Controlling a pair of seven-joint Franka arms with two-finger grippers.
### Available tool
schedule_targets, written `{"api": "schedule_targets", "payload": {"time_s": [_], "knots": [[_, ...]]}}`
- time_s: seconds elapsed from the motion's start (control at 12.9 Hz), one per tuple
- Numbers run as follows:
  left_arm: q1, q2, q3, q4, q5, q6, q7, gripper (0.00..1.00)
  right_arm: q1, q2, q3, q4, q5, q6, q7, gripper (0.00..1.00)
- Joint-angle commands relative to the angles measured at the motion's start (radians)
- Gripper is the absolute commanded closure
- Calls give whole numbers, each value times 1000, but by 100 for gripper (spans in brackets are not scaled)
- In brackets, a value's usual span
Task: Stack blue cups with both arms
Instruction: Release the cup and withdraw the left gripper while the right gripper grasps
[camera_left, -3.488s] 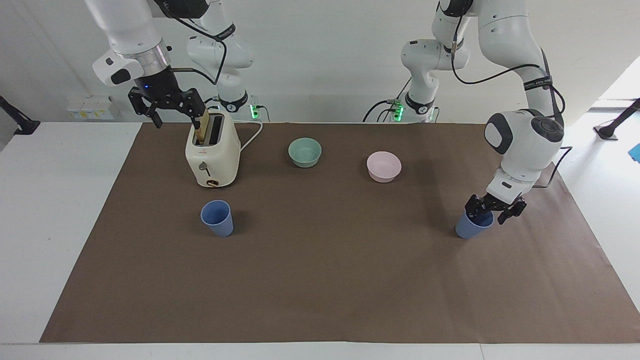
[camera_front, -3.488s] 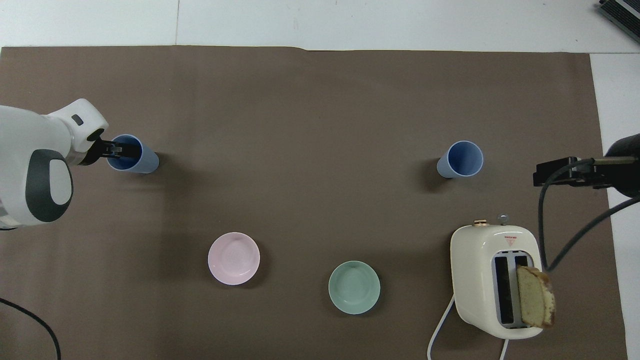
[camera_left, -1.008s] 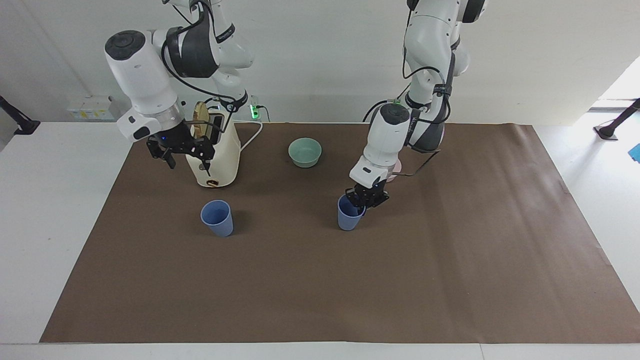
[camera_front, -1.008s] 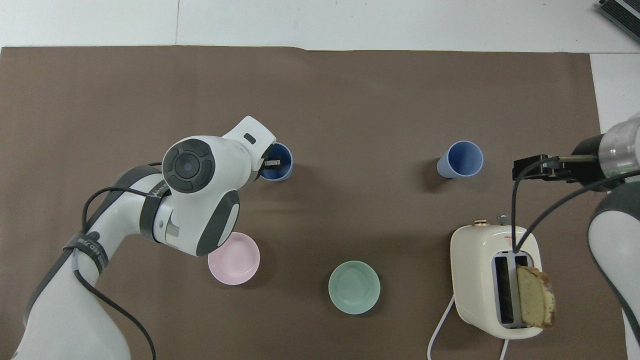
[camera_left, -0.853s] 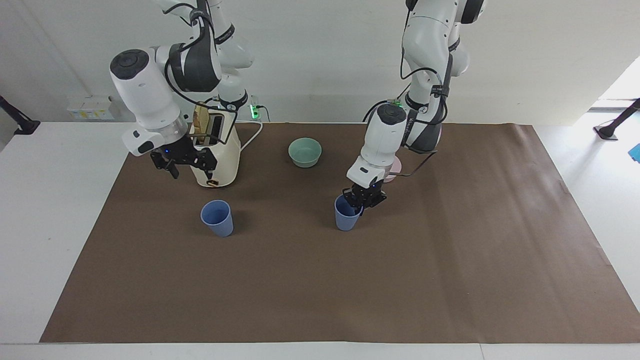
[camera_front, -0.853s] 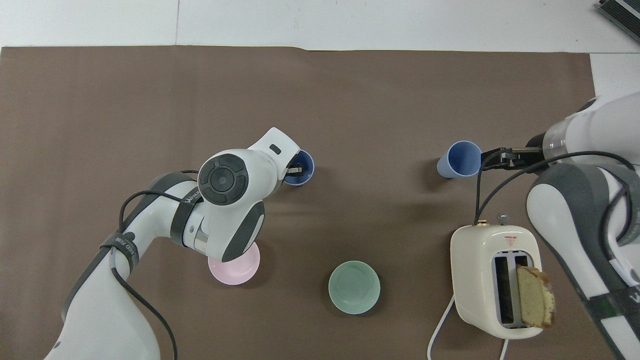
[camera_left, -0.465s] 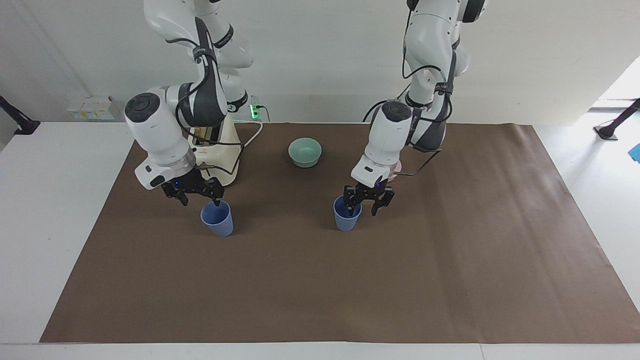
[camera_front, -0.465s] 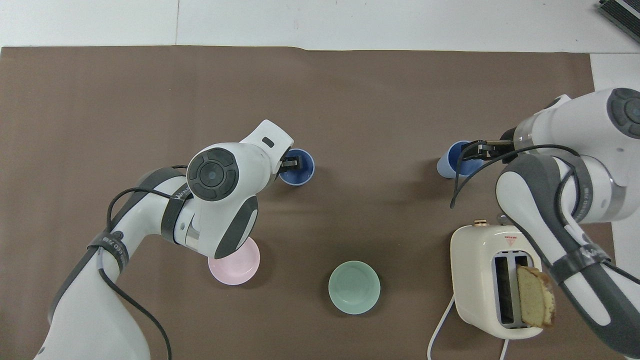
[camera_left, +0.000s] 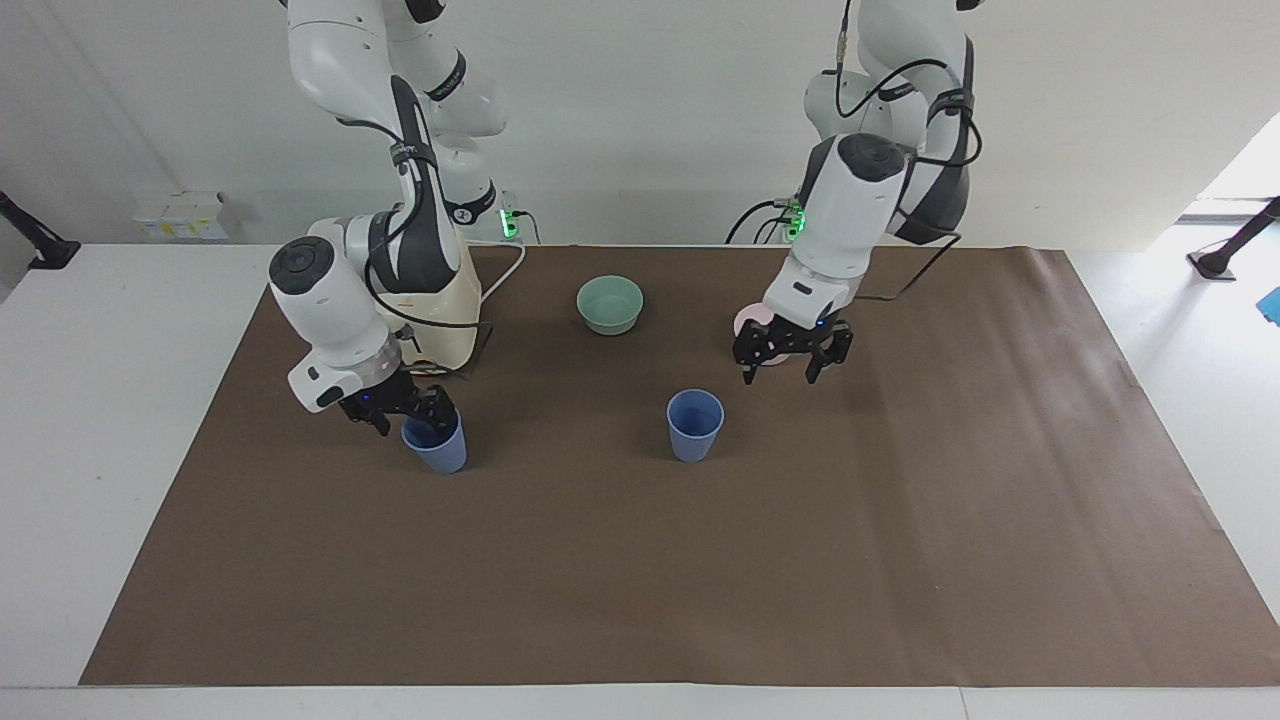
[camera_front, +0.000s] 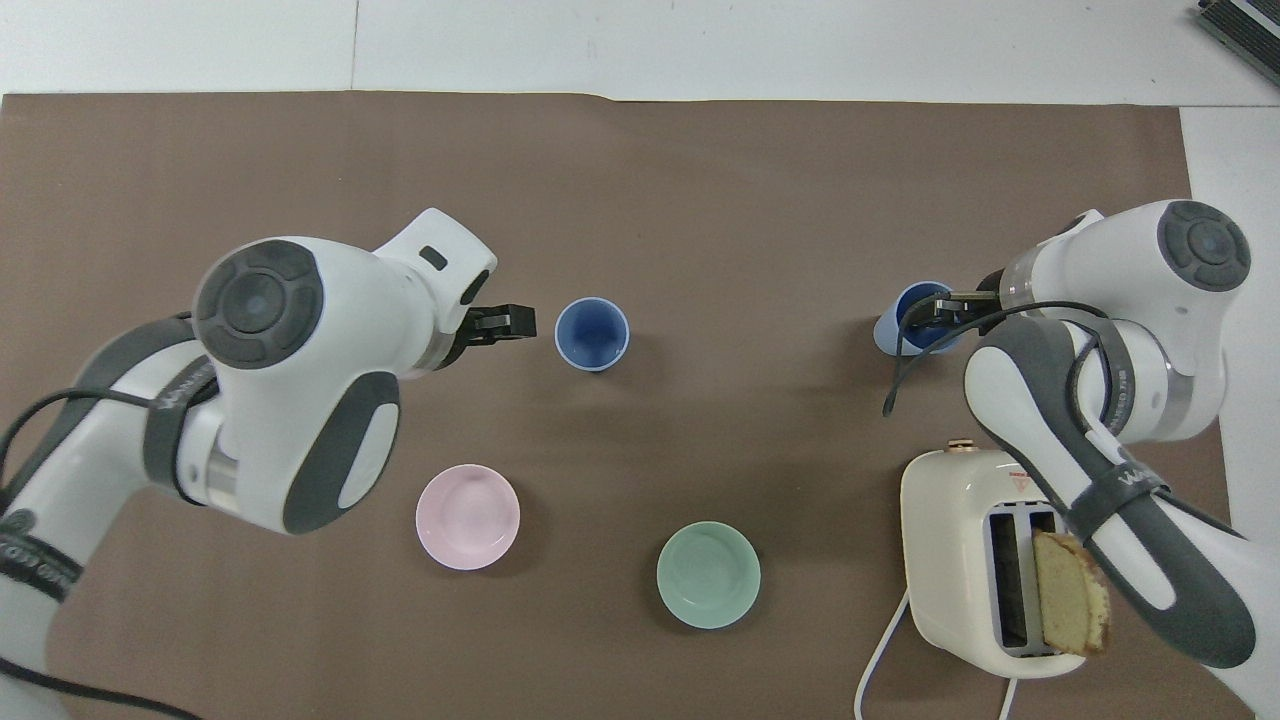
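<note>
Left gripper (camera_left: 779, 372): fingers (camera_left: 746, 372) spread wide, holding nothing, pointing down, up in the air over the brown mat (camera_left: 640, 560) beside the middle blue cup. Clear of both blue cups. Nearest of the 2, the middle blue cup (camera_left: 695, 425): upright on the mat, mouth up, untouched, apart from those fingers, farther from the robots than the pink bowl and the mint-green bowl (camera_left: 610, 304). Right gripper (camera_left: 408, 415): fingers (camera_left: 380, 422) apart as well, not pinched together, set down low astride the rim of the other blue cup (camera_left: 437, 447), with 1 tip dipped inside the mouth and 1 outside the wall. No lift visible; that cup upright on the mat, toward the right arm's end of the desk (camera_left: 100, 400), well apart from the middle cup and farther from the robots than the cream toaster (camera_front: 960, 560). In 1 slot of the toaster, a slice of bread (camera_front: 1070, 595) sticking out at the top. The 2 cups separate, not stacked. Both bowls on the mat between the toaster and the left arm's end, the green one beside the toaster, the pink one toward the left arm.
</note>
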Motion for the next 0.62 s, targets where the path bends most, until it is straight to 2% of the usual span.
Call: {"api": "schedule_targets", "payload": {"time_s": [0.0, 0.31, 0.54], "knots": [[107, -82, -5, -1, 15, -123, 146, 0, 2, -13, 3, -18, 6, 18, 2, 100], [256, -80, -5, 121, 41, -275, 328, 0, 4, -22, 5, 7, 3, -8, 0, 100], [325, -65, -5, 223, 56, -378, 418, 0, 25, -43, 19, 109, 3, -147, 14, 100]]}}
